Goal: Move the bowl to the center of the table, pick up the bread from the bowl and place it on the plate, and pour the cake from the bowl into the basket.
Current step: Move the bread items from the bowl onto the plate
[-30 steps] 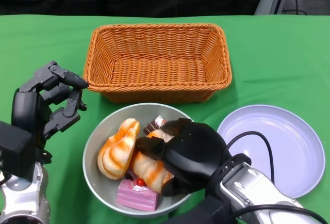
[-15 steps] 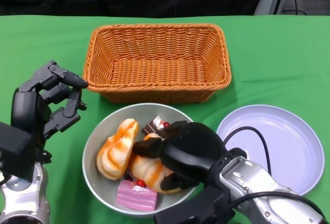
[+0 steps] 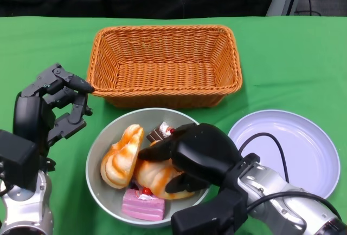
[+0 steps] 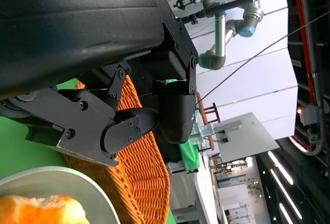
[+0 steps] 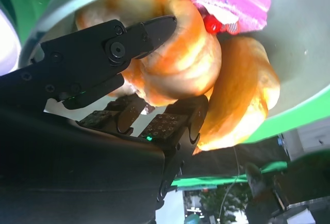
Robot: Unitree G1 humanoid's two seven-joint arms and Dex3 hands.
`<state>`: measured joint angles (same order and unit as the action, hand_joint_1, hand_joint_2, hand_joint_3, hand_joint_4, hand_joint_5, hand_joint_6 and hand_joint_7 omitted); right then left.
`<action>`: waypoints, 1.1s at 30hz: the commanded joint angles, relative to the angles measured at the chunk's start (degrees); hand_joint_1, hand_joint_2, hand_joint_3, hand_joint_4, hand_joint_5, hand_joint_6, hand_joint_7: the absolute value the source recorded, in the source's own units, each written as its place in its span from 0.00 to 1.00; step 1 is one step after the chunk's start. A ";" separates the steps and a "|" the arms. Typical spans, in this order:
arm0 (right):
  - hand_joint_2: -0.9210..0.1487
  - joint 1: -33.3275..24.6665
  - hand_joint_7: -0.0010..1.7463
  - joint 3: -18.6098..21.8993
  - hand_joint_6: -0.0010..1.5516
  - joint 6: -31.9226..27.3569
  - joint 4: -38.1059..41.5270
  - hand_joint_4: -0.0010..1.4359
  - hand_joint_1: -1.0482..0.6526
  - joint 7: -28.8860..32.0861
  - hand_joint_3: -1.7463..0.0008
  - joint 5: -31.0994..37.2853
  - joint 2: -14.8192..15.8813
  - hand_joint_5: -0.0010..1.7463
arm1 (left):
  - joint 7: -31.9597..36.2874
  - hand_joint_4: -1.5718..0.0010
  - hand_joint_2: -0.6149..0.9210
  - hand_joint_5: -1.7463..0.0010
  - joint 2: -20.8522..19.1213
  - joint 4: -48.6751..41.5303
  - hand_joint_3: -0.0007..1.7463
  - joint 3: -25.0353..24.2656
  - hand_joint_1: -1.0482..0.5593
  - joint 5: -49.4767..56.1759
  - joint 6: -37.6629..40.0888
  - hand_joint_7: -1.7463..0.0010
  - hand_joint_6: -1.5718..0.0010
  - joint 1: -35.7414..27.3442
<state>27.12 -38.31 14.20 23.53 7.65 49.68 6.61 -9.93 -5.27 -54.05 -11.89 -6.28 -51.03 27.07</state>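
Observation:
The grey bowl point(image 3: 105, 137) sits at the table's near middle, just in front of the wicker basket point(image 3: 165, 64). In it lie two orange bread rolls, a pink cake point(image 3: 143, 205) and a small chocolate cake point(image 3: 160, 133). My right hand point(image 3: 198, 156) reaches into the bowl and is closing round the nearer bread roll point(image 3: 157, 175). In the right wrist view its fingers point(image 5: 129, 38) reach round that roll point(image 5: 175, 59) from both sides. The other roll point(image 3: 122, 156) lies to its left. My left hand point(image 3: 51, 110) hovers left of the bowl, fingers bent and holding nothing.
A pale lilac plate point(image 3: 303, 159) lies right of the bowl, holding nothing. The basket holds nothing and stands behind the bowl. Green cloth covers the table. A black cable runs over my right forearm point(image 3: 271, 143).
My right hand has stayed over the bowl and its fingers have closed further round the bread roll. The left hand has barely moved.

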 commanded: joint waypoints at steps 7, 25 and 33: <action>0.00 0.06 0.65 1.19 0.46 5.77 4.28 0.45 0.52 5.54 0.98 -2.25 0.99 0.95 | 1.51 0.50 0.86 0.02 -0.84 -0.76 0.49 -0.09 0.57 0.57 -1.24 0.24 0.52 0.36; 0.00 -2.95 0.52 7.69 0.55 10.29 -6.11 0.58 0.58 2.51 0.93 -10.20 2.41 0.80 | 1.37 0.49 0.87 0.03 -1.16 -0.86 0.48 -0.13 0.57 0.31 -0.63 0.25 0.52 0.28; 0.01 -4.72 0.54 9.74 0.57 9.80 -10.71 0.58 0.60 -0.02 0.93 -12.35 2.15 0.85 | 0.90 0.49 0.88 0.04 -1.24 -1.29 0.46 -0.24 0.57 -0.09 -0.64 0.26 0.52 0.46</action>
<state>23.07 -29.86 24.00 14.50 8.13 38.62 8.43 -8.84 -5.47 -55.05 -11.72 -5.94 -51.41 27.10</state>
